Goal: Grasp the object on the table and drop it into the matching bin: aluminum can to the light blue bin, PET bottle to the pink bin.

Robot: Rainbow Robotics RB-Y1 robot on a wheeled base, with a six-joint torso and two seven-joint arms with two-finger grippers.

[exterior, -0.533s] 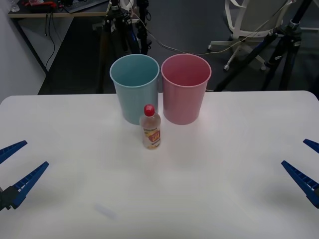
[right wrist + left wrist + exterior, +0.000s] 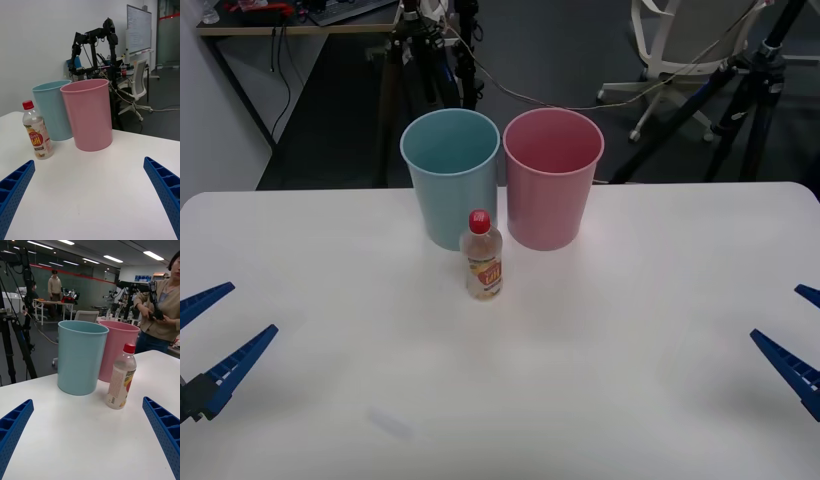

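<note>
The PET bottle (image 2: pixel 483 256) stands upright on the white table (image 2: pixel 600 380), clear with a red cap and a yellow-orange label, just in front of the gap between the two bins. Behind it the light blue bin (image 2: pixel 450 175) is on the left and the pink bin (image 2: pixel 551 178) on the right. My left gripper (image 2: pixel 212 330) is held open well above the table at the table's left edge, far from the bottle. At the right edge my right gripper (image 2: pixel 802 340) is open too. The bottle (image 2: pixel 36 131) (image 2: pixel 121 377) and both bins show in each wrist view.
Tripods (image 2: pixel 740 90) and an office chair (image 2: pixel 680 45) stand on the dark floor beyond the table's far edge. A person (image 2: pixel 159 311) stands past the bins in the left wrist view. Wide bare tabletop lies between the grippers and the bottle.
The right gripper has slid slightly outward toward the table's right edge. The bottle, the bins and the left gripper have not moved.
</note>
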